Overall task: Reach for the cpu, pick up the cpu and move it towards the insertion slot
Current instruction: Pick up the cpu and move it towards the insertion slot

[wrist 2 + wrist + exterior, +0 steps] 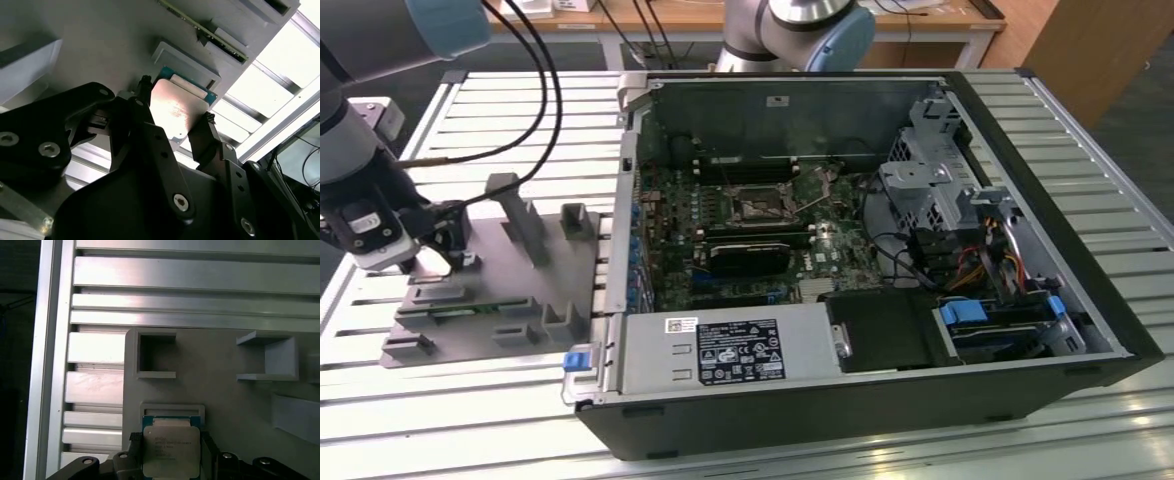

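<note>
Item: cpu (171, 450), a small flat square chip with a silvery metal top on a green-edged board.
Location: within the shallow framed recess near one edge of the grey plastic fixture (487, 280).
Holder: black two-finger gripper (175, 107), poised over the fixture. Its jaws are still wide open, one fingertip against each of two opposite chip edges.
Reason for hold: probably an edge grip, sparing the top face and the underside.
Reason for recess: its frame likely keeps the chip square to the jaws.
Lift: unclear whether the chip has cleared the recess.
Destination: insertion slot (758, 205), a small dark square socket with a silvery frame. It sits inside the open black computer case (854, 420), well apart from the fixture toward the exterior view's right.
Progress: grasp apparently made, chip not yet carried to the slot.
</note>
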`<action>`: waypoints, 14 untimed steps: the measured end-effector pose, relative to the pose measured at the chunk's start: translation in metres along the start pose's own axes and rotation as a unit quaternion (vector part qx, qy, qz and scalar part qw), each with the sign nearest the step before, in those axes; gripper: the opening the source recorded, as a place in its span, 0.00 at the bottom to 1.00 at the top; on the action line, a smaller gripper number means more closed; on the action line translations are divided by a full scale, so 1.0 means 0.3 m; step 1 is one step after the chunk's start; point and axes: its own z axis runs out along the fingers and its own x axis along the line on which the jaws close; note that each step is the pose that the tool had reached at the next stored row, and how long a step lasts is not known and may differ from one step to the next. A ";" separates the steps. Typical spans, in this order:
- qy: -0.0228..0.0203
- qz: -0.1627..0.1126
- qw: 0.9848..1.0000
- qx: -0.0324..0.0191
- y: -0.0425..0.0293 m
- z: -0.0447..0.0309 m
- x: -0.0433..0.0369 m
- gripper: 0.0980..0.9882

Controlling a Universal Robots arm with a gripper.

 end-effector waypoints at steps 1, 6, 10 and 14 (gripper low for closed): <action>0.000 0.000 1.000 0.000 0.000 -0.002 0.000 0.50; 0.000 0.000 1.000 0.000 -0.001 -0.021 0.001 0.50; 0.000 0.000 1.000 0.000 0.000 -0.025 0.001 0.50; 0.000 0.000 1.000 0.000 0.000 -0.030 0.001 0.50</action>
